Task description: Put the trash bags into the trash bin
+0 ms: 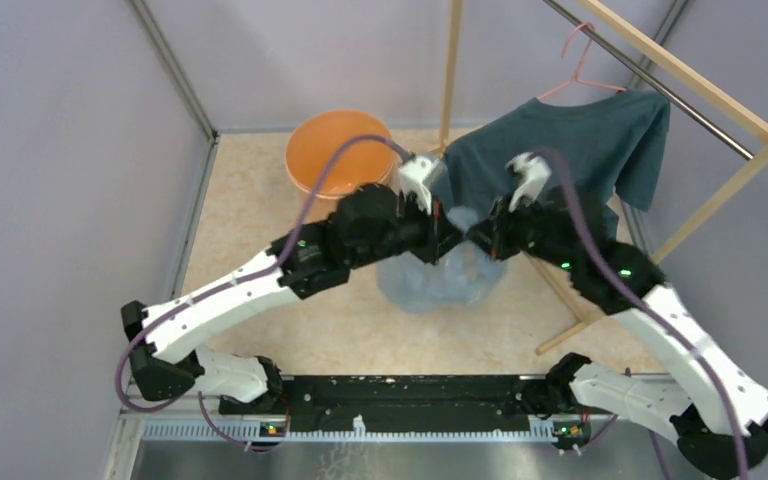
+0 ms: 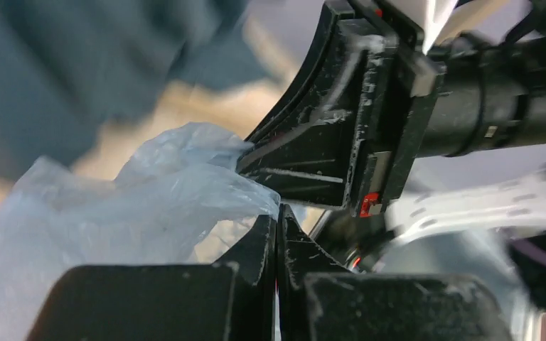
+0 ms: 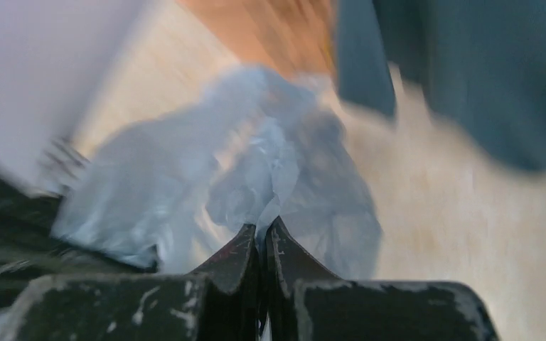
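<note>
Pinching the pale blue trash bag at its gathered top from both sides, over the middle of the counter. Clamping a fold of the film with the left gripper, jaws shut tight on it with no gap showing in the left wrist view. Doing the same with the right gripper, jaws closed on a crumpled peak of plastic right at the tips. Meeting almost tip to tip above the bag, reaching in from the left and from the right. Sagging below them in a loose, wrinkled, translucent heap; cannot tell whether its underside touches the counter. Standing upright behind and to the left of the left gripper, near the back corner and apart from the bag: the orange trash bin. Hanging just behind the right gripper: a dark teal T-shirt on a pink hanger, carried by a wooden rack along the right side.
</note>
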